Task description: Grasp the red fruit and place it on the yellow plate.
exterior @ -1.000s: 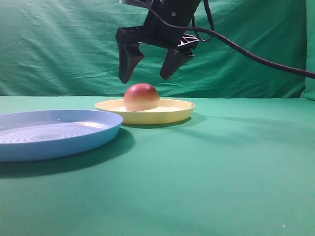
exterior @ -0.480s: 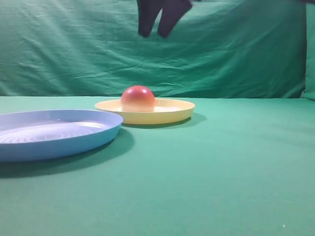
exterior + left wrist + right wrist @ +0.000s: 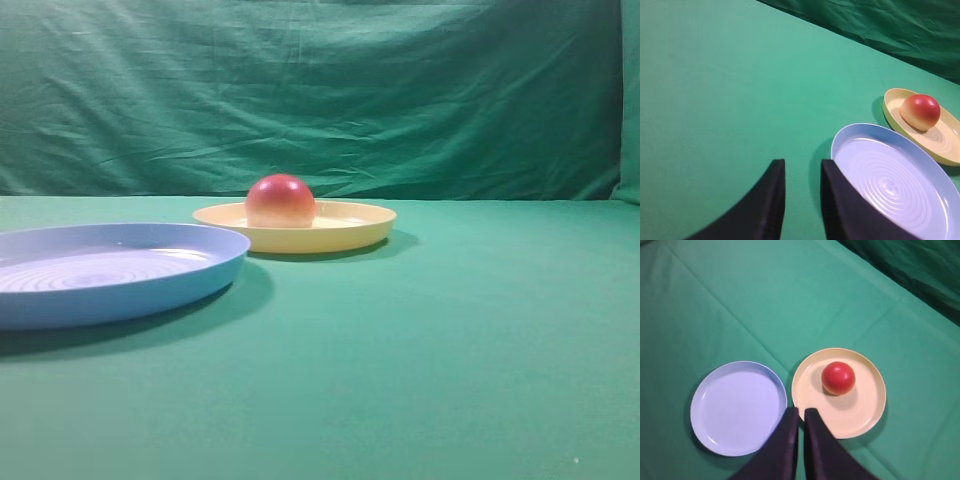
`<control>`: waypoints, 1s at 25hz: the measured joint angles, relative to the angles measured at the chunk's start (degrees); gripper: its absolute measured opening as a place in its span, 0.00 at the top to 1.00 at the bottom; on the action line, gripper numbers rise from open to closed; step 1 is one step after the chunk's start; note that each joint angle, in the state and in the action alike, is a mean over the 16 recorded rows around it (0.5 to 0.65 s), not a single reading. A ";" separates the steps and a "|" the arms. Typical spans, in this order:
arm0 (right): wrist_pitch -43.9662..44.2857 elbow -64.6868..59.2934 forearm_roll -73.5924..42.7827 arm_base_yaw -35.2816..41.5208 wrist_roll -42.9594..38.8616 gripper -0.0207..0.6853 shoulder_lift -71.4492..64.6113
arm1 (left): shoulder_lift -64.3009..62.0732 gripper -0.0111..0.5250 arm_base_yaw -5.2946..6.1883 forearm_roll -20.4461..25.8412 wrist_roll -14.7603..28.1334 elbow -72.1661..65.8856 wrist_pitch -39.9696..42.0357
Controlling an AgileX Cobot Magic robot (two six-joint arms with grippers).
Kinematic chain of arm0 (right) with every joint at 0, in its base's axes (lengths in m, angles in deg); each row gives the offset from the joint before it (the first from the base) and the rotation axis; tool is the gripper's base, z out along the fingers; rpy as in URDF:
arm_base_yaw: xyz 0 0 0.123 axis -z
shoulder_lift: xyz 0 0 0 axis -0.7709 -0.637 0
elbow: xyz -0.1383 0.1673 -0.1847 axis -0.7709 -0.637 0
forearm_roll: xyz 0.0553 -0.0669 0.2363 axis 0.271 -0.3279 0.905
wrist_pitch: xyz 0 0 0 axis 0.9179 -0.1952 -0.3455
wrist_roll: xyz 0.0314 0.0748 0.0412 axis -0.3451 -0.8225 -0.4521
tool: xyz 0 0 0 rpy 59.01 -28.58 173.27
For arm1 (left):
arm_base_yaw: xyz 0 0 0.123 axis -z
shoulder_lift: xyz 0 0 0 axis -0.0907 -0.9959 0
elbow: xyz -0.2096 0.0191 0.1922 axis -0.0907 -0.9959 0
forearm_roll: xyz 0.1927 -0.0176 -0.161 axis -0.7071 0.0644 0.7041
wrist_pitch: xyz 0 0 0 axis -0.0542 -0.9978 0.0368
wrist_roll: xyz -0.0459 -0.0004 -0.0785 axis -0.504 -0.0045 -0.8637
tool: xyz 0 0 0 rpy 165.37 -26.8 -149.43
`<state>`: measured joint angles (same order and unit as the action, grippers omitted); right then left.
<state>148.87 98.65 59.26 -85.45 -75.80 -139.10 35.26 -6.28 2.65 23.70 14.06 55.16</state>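
Observation:
The red fruit [image 3: 281, 200] rests on the yellow plate [image 3: 350, 228], towards its left side, with nothing touching it. Seen from high above in the right wrist view, the fruit [image 3: 838, 378] lies in the far part of the plate [image 3: 862, 415]. My right gripper [image 3: 801, 411] hangs well above the plate's near-left rim, its fingers almost together and holding nothing. My left gripper [image 3: 803, 165] is off to the side with a clear gap between its fingers, empty; the fruit [image 3: 920, 111] and yellow plate [image 3: 945, 145] lie far ahead to its right. Neither gripper shows in the exterior view.
A light blue plate [image 3: 100, 290] with concentric rings sits left of the yellow one, rims nearly touching [image 3: 735, 407]. It lies just right of my left fingers [image 3: 850, 215]. Green cloth covers the table and hangs as a backdrop [image 3: 400, 90].
My right gripper, open just above the fruit a second ago, has risen out of the exterior view and its fingers have come together. The fruit stays on the yellow plate.

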 joint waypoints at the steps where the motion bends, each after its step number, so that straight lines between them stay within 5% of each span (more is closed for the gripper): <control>1: -0.12 -1.38 0.04 -0.07 0.06 0.97 2.01 | 0.00 0.69 0.00 0.00 0.00 0.00 0.00; 25: -20.00 -62.73 -4.83 -0.03 -4.02 0.97 59.88 | 0.00 0.69 0.00 0.00 0.00 0.00 0.00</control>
<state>128.87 35.92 54.43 -85.49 -79.81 -79.22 35.26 -6.28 2.65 23.70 14.06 55.16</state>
